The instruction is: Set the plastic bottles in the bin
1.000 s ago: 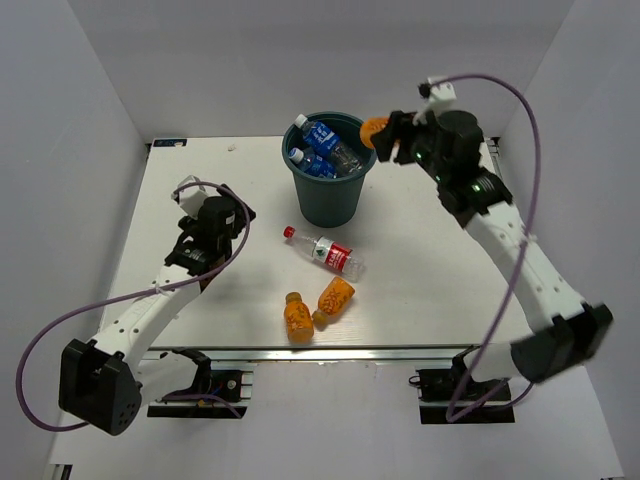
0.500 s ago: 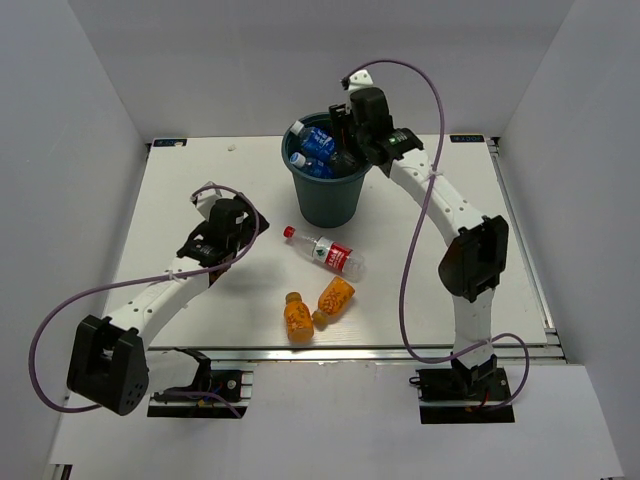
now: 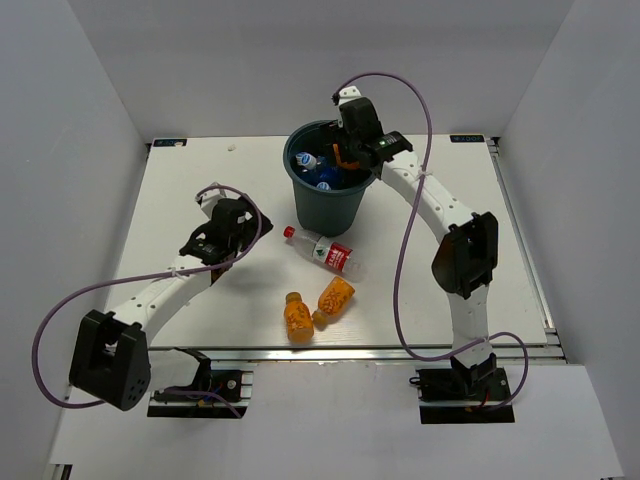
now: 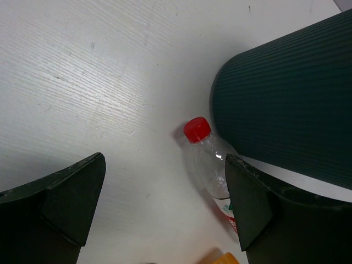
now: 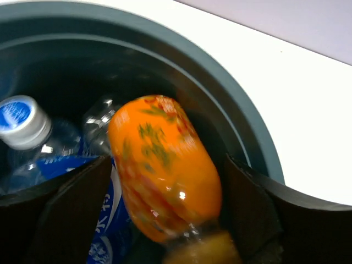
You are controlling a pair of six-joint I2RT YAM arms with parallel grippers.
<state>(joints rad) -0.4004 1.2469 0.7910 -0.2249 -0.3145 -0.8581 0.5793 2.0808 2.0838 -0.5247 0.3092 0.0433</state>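
My right gripper (image 3: 345, 152) hangs over the dark green bin (image 3: 332, 208) with its jaws wide open. An orange bottle (image 5: 162, 170), blurred by motion, sits loose between its fingers inside the bin's rim (image 5: 242, 126), above blue-labelled bottles (image 5: 22, 121). A clear bottle with a red cap (image 3: 325, 252) lies on the table just in front of the bin. Two orange bottles (image 3: 297, 316) (image 3: 336, 296) lie nearer the front edge. My left gripper (image 4: 165, 209) is open and empty, left of the clear bottle (image 4: 212, 165).
The bin wall (image 4: 286, 99) stands close on the right of the left gripper. White walls enclose the table on three sides. A corner of an orange bottle (image 4: 220, 258) shows at the bottom of the left wrist view.
The right arm swung left from beside the bin to over its mouth, carrying the orange bottle, and its jaws have opened. The left gripper crept right toward the clear bottle.
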